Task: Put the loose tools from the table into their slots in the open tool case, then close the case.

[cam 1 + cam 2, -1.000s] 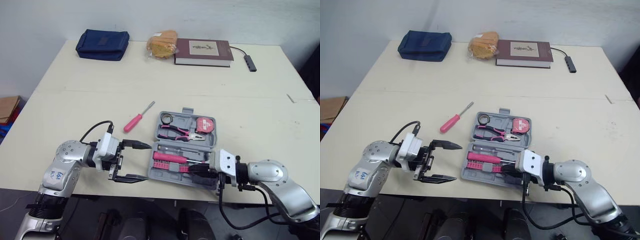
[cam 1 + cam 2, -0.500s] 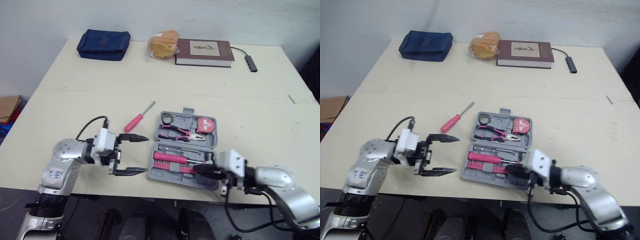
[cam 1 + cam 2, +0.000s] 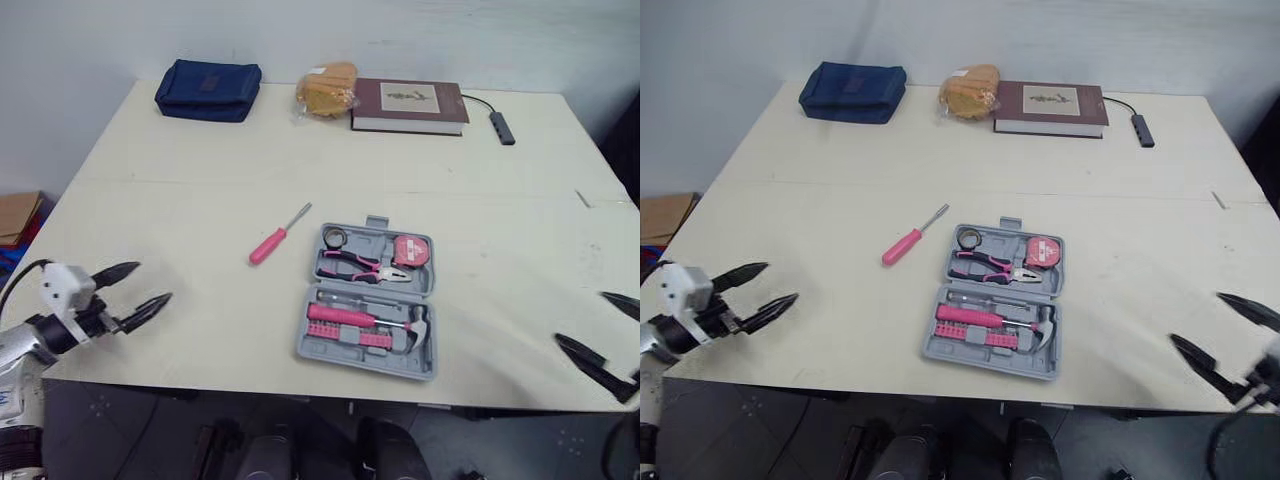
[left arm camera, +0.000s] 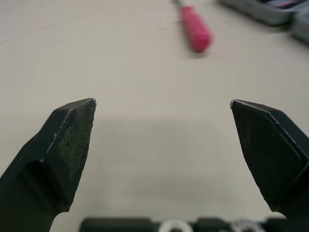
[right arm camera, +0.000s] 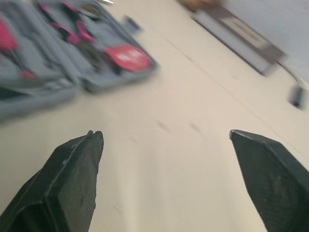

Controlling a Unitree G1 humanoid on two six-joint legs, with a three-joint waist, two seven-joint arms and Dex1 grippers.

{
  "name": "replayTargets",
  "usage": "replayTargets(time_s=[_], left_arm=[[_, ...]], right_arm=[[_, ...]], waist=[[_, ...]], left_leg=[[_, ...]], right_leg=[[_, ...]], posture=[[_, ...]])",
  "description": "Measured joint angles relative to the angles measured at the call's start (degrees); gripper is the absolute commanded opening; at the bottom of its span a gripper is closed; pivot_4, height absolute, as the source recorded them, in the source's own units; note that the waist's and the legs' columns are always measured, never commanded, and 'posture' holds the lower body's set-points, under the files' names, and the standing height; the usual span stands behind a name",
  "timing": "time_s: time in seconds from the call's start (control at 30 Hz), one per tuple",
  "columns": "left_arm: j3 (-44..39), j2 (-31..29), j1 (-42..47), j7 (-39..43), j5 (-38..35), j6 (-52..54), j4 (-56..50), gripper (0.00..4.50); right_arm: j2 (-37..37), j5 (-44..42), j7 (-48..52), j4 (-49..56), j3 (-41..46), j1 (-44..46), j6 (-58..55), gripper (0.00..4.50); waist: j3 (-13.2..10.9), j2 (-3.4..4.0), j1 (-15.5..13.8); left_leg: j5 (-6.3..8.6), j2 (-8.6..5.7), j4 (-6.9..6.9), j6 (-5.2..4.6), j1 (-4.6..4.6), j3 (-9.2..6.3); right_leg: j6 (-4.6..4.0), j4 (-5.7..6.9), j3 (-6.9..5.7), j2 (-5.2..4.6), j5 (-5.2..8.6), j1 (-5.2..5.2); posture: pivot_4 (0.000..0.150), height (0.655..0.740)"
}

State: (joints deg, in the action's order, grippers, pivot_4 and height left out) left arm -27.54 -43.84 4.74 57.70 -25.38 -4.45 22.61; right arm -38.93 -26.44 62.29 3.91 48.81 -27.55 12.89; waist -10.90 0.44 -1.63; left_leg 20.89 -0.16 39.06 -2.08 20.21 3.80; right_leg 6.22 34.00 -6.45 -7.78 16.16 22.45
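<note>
Though the smaller pieces inside are hard to tell apart, the grey tool case lies open and flat near the front middle of the table. Its far half holds one pair of pink-handled pliers, one red tape measure and one small roll of tape. Its near half holds a pink strip of bits and a hammer.

One loose screwdriver lies just left of the case, not touching it. The left gripper hovers at the front left corner, fingers spread and empty. The right gripper, partly cut off at the edge of view, hangs at the front right, fingers apart too.

Along the far edge sit one blue pouch, one bagged loaf, one maroon book and one small hub on a cable.
</note>
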Motion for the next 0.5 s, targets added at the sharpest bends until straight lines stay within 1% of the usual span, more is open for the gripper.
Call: replayTargets(time_s=[0.07, 0.13, 0.23, 0.27, 0.37, 0.5], left_arm=[[-1.52, -0.62, 0.05, -1.40, 0.79, -1.30, 4.11, 4.50], [-1.62, -1.13, 0.46, -1.85, 1.33, -2.32, 6.13, 4.50], [-0.39, -1.15, 3.07, -3.25, 1.91, -1.15, 6.72, 4.50], [0.13, -1.15, 3.64, -3.86, 2.07, -0.09, 6.63, 4.50], [2.70, -0.33, 5.08, -5.32, 2.26, 3.37, 3.82, 4.50], [6.72, 2.19, 7.96, -6.11, 1.63, 9.90, -2.79, 4.50]], right_arm=[[1.16, 0.59, -0.14, -8.51, 3.78, -2.33, 4.01, 4.48], [1.55, 0.86, -0.43, -13.32, 4.41, -2.97, 7.15, 4.48], [1.55, 1.14, -0.66, -15.50, 4.40, -2.94, 10.58, 4.48], [1.58, 1.05, -0.89, -15.59, 4.34, -2.89, 10.90, 4.48], [2.59, -0.72, -2.77, -14.37, 3.20, -1.79, 9.49, 4.48], [4.86, -4.64, -4.23, -5.46, -2.90, 1.03, 5.11, 4.48]], waist=[[0.00, 0.00, 0.11], [0.00, 0.01, 0.47], [0.01, 0.01, 1.28], [0.02, 0.02, 1.58], [0.02, 0.04, 1.84], [0.02, 0.08, 1.74]], left_leg=[[0.01, 0.01, -0.09, 0.01, 0.00, 0.03], [0.02, 0.04, -0.07, 0.02, -0.02, 0.10], [0.07, 0.03, -0.04, 0.17, -0.16, 0.21], [0.14, 0.04, -0.05, 0.34, -0.20, 0.21], [0.14, 0.06, -0.06, 0.41, -0.27, 0.21], [0.06, 0.07, -0.04, 0.30, -0.26, 0.22]], right_leg=[[0.00, 0.06, 0.01, 0.00, 0.00, 0.00], [0.00, 0.06, 0.08, -0.04, 0.00, 0.00], [0.00, 0.11, 0.22, -0.17, -0.01, -0.01], [-0.01, 0.17, 0.23, -0.18, -0.01, 0.00], [-0.08, 0.32, 0.24, -0.17, 0.04, 0.02], [-0.09, 0.56, 0.26, -0.16, 0.04, 0.04]], posture=[[0.150, 0.7400], [0.150, 0.7400], [0.150, 0.7400], [0.150, 0.7400], [0.150, 0.7400], [0.150, 0.7400]])
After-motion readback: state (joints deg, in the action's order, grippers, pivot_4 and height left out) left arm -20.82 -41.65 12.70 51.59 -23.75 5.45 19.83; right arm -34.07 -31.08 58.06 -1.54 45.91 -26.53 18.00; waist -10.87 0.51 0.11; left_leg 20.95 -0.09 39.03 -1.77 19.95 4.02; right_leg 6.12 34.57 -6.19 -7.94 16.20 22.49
